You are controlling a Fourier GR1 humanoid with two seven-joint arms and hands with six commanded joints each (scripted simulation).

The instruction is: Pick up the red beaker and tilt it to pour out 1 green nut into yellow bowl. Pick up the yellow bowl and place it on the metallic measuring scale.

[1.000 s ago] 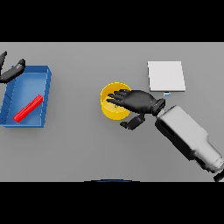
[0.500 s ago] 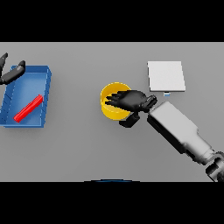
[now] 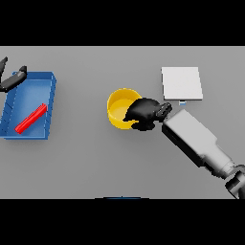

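Observation:
The yellow bowl sits on the grey table near the middle of the head view. My right hand is at the bowl's right rim, its fingers curled over the edge and closed on it. The metallic measuring scale, a pale square plate, lies to the upper right of the bowl, apart from it. A red beaker lies on its side inside the blue tray at the far left. My left hand shows at the tray's upper left corner, fingers relaxed. No green nut is visible.
The blue tray takes up the left side of the table. My right forearm runs diagonally from the lower right toward the bowl.
My right hand has drawn in over the bowl's right rim and its fingers have curled tighter on it. The forearm has swung slightly. The left hand has barely shifted.

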